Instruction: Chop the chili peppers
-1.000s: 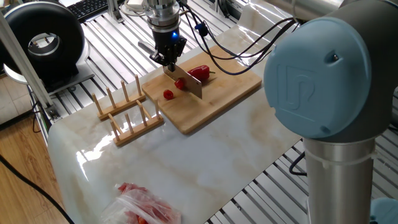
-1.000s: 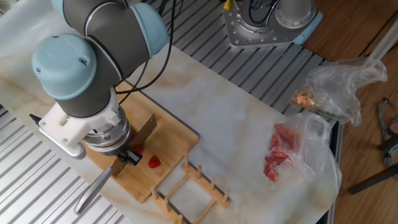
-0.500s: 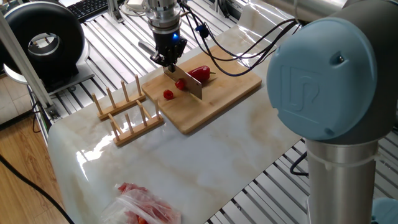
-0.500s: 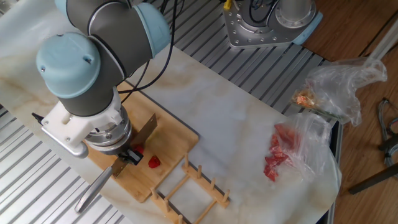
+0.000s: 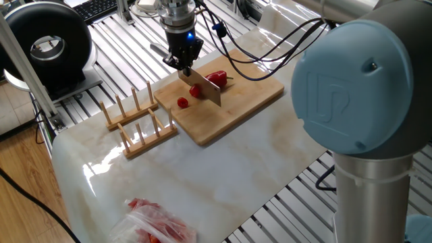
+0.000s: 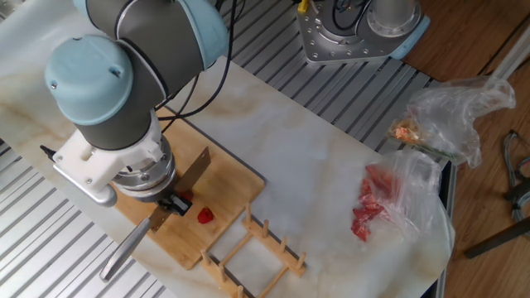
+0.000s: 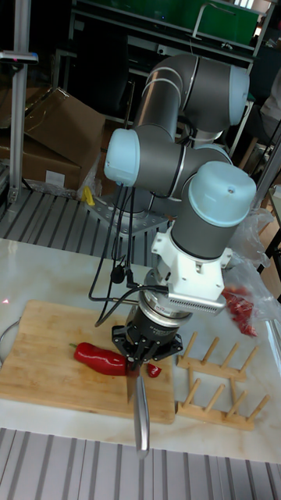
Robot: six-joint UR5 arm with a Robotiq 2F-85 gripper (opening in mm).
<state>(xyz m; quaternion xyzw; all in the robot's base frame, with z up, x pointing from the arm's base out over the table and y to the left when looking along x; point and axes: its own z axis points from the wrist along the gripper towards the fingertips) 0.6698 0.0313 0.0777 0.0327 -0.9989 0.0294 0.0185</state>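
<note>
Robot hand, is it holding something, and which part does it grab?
The gripper holds a knife where handle meets blade; the handle sticks out free, and the blade rests on the chili pepper.

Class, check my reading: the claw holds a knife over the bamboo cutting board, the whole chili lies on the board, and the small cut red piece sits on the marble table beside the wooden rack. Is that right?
Not quite. The cut red piece lies on the cutting board, not on the marble; the first fixed view shows it. The rest stands: the claw holds the knife over the board, the whole chili lies on it, and the wooden rack stands beside.
</note>
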